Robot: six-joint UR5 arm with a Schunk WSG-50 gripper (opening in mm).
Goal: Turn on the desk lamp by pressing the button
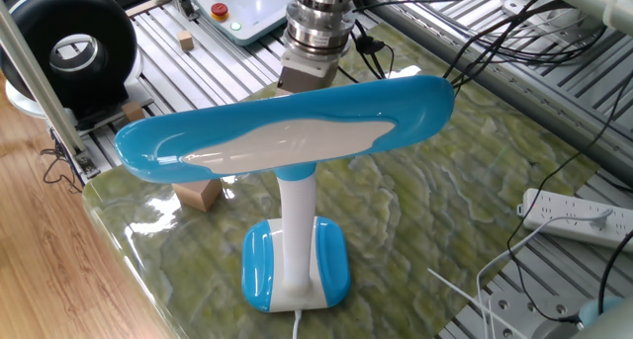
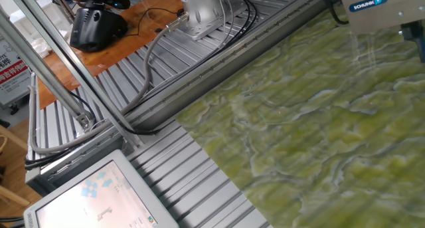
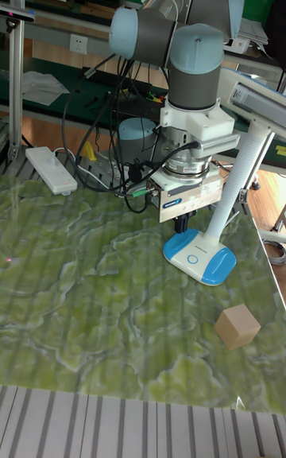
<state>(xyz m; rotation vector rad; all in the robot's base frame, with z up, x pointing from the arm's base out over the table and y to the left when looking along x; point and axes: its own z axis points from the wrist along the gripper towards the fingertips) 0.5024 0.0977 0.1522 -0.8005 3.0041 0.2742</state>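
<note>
The desk lamp (image 1: 287, 133) stands near the table's front edge: a wide blue and white head, a white stem (image 1: 295, 235) and a rounded blue and white base (image 1: 295, 268). In the tall fixed view the base (image 3: 200, 256) shows a round ring button (image 3: 193, 249) on its white top. My gripper (image 3: 181, 229) hangs just above the base's rear edge, close to the button, and its dark fingertips read as one blob. The lamp head hides the fingers in one fixed view, where only the wrist (image 1: 318, 28) shows. The other fixed view holds only the gripper body (image 2: 378, 8).
A wooden cube (image 3: 237, 326) lies on the green marbled tabletop (image 3: 95, 299) in front of the lamp base. A white power strip (image 3: 52, 169) with cables sits at the far left. A teach pendant (image 2: 93, 198) rests on the ribbed metal bench.
</note>
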